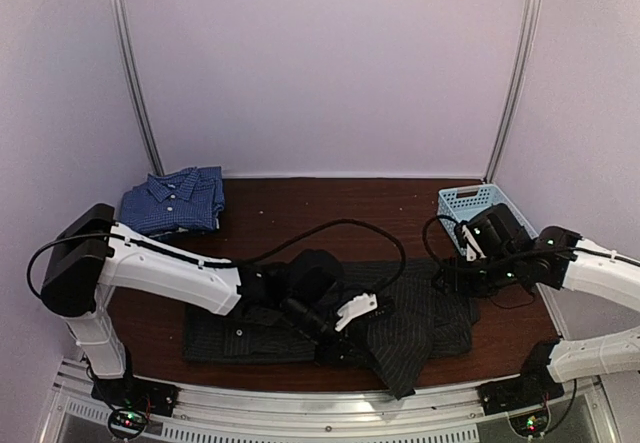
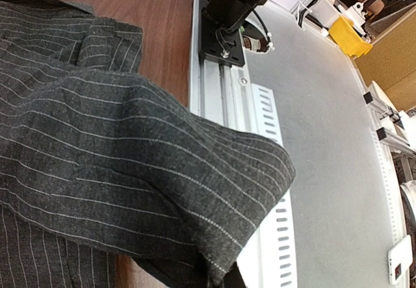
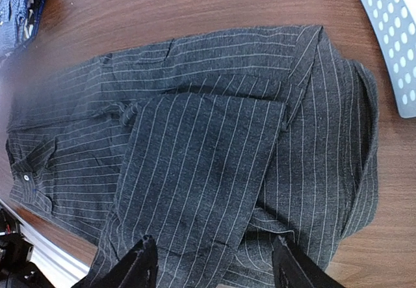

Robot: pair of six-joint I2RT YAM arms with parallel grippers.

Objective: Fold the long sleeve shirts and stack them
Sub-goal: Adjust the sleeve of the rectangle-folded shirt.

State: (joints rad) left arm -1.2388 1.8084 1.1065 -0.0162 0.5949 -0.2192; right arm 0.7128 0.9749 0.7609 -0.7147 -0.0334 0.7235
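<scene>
Dark brown bench (image 1: 300,203), pale lilac walls all round. The black pinstriped shirt (image 1: 425,313) sprawls along the near edge, one fold spilling over, with the left gripper (image 1: 365,313) pinched shut on it. The right gripper (image 3: 214,268) hovers above, open and empty. Blue shirt (image 1: 175,201) folded back left, basket (image 1: 472,203) back right.

- Place: robot lab test cell.
- Walls (image 1: 330,63): pale panels, metal posts (image 1: 135,73), beyond left gripper (image 1: 340,335).
- Rail (image 2: 224,99): slotted aluminium, beside it; grey floor (image 2: 325,138), yellow bin (image 2: 351,34) past that.
</scene>
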